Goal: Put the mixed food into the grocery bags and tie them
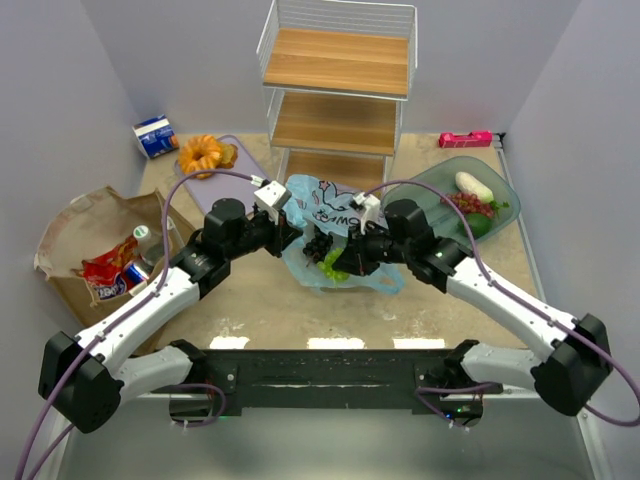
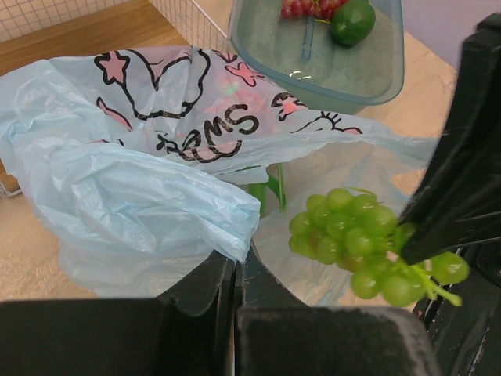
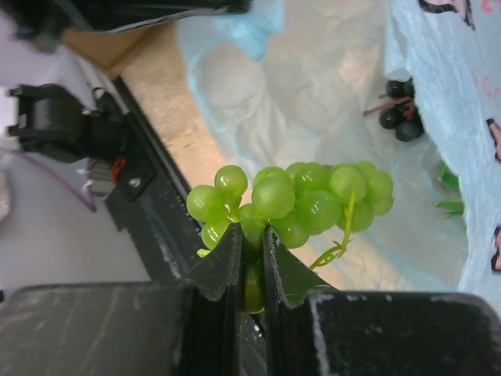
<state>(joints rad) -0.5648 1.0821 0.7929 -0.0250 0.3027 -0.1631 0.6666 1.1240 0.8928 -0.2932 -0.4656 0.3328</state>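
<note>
to do this well, the green grapes should go low and deep into the open mouth of the blue bag, beside the dark grapes lying inside it, and only then be let go, while the bag's edge is held up so the mouth does not flop shut. the right gripper is almost closed and pinches the stem of the green grapes, which hang at the bag's mouth. the left gripper is closed tight on the bag's left edge and holds it up.
</note>
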